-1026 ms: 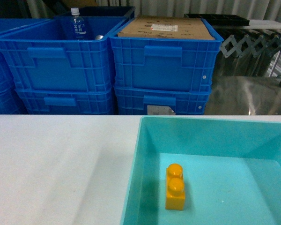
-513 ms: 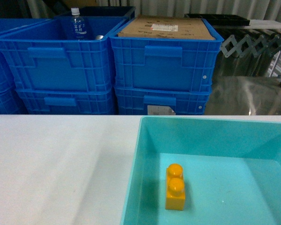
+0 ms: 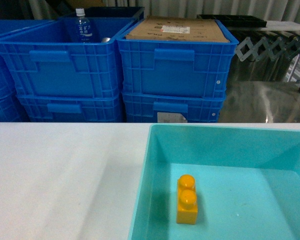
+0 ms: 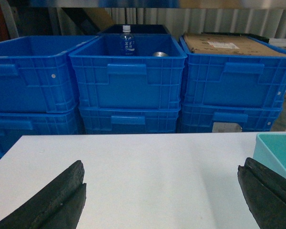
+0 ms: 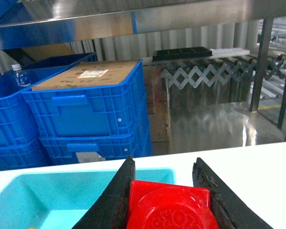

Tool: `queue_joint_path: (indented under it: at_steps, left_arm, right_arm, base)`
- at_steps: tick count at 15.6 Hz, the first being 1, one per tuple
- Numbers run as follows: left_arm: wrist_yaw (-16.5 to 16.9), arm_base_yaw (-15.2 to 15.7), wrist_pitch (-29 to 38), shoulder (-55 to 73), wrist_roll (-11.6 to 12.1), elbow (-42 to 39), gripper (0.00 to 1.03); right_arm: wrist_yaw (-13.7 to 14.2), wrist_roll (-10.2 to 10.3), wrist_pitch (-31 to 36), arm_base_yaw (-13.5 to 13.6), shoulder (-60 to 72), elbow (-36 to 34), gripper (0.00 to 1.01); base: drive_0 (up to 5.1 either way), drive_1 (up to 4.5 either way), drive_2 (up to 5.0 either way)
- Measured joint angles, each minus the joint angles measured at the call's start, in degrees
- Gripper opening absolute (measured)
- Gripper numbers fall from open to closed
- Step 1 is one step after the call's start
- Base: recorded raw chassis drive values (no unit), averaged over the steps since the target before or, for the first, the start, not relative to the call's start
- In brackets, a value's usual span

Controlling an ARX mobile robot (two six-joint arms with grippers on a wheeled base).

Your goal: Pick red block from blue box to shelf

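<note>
The right gripper [image 5: 164, 210] is closed on the red block [image 5: 169, 210], lifted over the blue box [image 5: 47, 193] for carrying; the left gripper [image 4: 162, 195] waits wide open, holding nothing.

Only the grippers show, and only in the wrist views. The left gripper [image 4: 162, 200] has two thick black fingers [image 4: 52, 200] with a matte, rubbery, slightly rough surface; each looks layered, a seam running along its length, with small pale specks. The right gripper [image 5: 164, 191] has two black, wedge-shaped fingers [image 5: 112, 200] tapering to narrow tips, their inner edges worn and crumbly.
</note>
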Motion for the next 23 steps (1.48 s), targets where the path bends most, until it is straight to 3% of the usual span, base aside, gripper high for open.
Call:
queue_joint_path:
  at_steps: [3, 5, 7, 11, 17, 23]
  left_arm:
    - [0.0, 0.0, 0.0, 0.0, 0.0, 0.0, 0.98]
    - [0.0, 0.0, 0.0, 0.0, 0.0, 0.0, 0.98]
    - [0.0, 0.0, 0.0, 0.0, 0.0, 0.0, 0.98]
    - [0.0, 0.0, 0.0, 0.0, 0.0, 0.0, 0.98]
    - [0.0, 0.0, 0.0, 0.0, 0.0, 0.0, 0.98]
    - [0.0, 0.0, 0.0, 0.0, 0.0, 0.0, 0.98]
  right_arm:
    - [3.0, -1.5, 1.3, 2.8, 0.0, 0.0, 0.29]
    - [6.4, -3.7, 0.6, 6.9, 0.0, 0.0, 0.29]
    - [7.3, -4.4, 0.0, 7.4, 0.0, 0.0, 0.29]
    - [1.9, -2.4, -9.4, 4.4, 2.5, 0.0, 0.29]
    - [1.6, -2.2, -10.1, 4.6, 4.5, 0.7, 0.29]
    - [1.6, -2.4, -18.5, 5.2, -5.0, 0.3, 0.29]
  base:
    - [0.0, 0.00, 0.0]
    - [0.0, 0.00, 0.0]
    - [0.0, 0.00, 0.0]
    - [0.0, 0.00, 0.0]
    - [0.0, 0.00, 0.0]
    - [0.0, 0.00, 0.0]
